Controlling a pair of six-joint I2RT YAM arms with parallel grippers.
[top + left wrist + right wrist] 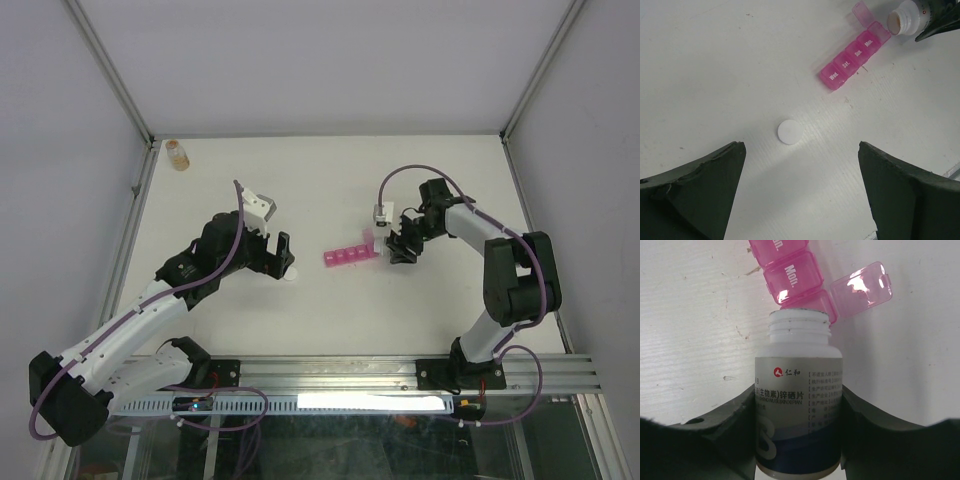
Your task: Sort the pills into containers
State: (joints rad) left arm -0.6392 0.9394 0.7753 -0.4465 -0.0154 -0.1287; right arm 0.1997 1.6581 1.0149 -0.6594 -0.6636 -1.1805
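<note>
A pill organizer sits at the mouth of the bottle (pixel 799 380) clamped in the right hand (pixel 797 420) — left hand (pixel 800 150) apart.

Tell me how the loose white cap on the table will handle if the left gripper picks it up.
The white cap looks small and plastic, so probably light. It lies flat and low on the table, so the open left gripper may get little edge to pinch and could skid it. Round, it might roll if tipped on edge.
</note>
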